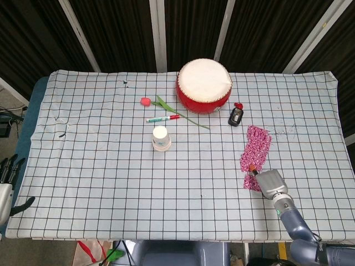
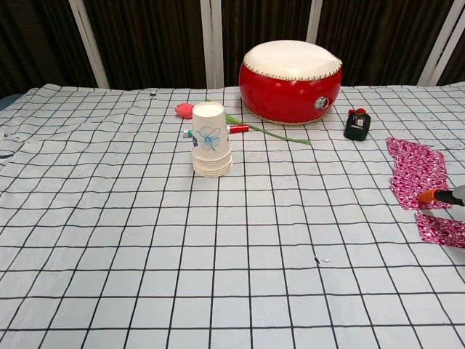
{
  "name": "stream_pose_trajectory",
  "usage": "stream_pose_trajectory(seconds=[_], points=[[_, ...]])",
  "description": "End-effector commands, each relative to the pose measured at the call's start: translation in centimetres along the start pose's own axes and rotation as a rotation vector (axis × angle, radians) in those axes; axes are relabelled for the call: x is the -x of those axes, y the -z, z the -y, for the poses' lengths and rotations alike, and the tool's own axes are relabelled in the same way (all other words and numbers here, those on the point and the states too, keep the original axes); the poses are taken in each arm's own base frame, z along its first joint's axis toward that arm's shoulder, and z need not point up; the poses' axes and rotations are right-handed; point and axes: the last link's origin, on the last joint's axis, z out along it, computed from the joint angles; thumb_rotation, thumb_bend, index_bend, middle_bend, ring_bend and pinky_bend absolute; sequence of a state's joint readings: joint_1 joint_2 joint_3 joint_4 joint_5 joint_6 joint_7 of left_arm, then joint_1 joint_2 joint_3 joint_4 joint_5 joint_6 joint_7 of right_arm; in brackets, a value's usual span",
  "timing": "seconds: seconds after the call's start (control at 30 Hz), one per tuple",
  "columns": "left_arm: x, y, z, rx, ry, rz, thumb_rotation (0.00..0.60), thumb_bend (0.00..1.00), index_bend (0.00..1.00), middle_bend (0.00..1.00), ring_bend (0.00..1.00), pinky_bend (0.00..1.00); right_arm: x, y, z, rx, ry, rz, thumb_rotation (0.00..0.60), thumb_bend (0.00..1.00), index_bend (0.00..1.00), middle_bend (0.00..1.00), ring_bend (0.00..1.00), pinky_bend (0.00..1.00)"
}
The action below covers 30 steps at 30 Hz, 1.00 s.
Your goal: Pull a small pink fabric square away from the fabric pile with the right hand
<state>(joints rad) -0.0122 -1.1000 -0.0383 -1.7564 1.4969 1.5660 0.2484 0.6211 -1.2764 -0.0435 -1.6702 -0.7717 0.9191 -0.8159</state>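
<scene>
The pink patterned fabric pile [image 1: 256, 145] lies on the checked tablecloth at the right, also seen in the chest view [image 2: 415, 169]. A small pink square [image 1: 251, 182] lies just below it, apart by a narrow gap [image 2: 440, 228]. My right hand [image 1: 270, 184] shows its grey back right beside the square. The orange tip of a tool it holds touches the pile's lower edge above the square. The fingers around the tool are mostly hidden. My left hand [image 1: 6, 183] hangs off the table's left edge with fingers apart, holding nothing.
A red drum [image 1: 203, 86] stands at the back centre, with a black device [image 1: 236, 116] to its right. A stack of paper cups [image 1: 161, 138], a marker [image 1: 162, 118] and a pink flower with a green stem [image 1: 166, 105] lie mid-table.
</scene>
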Motion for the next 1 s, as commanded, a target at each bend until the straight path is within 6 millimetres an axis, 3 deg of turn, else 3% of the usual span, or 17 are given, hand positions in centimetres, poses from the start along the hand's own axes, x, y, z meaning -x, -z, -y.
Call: stream_pose_trajectory(seconds=[0.03, 1.0], points=[[0.0, 0.0, 0.0, 0.001, 0.0, -0.001, 0.6, 0.25, 0.1, 0.0, 0.0, 0.02, -0.3, -0.2, 0.5, -0.007, 0.006, 0.0, 0.6, 0.78, 0.07, 0.85, 0.86, 0.72], [-0.4, 0.1, 0.4, -0.003, 0.012, -0.013, 0.6, 0.25, 0.1, 0.0, 0.0, 0.02, -3.5, 0.6, 7.8, -0.134, 0.124, -0.052, 0.6, 0.79, 0.07, 0.85, 0.86, 0.72]])
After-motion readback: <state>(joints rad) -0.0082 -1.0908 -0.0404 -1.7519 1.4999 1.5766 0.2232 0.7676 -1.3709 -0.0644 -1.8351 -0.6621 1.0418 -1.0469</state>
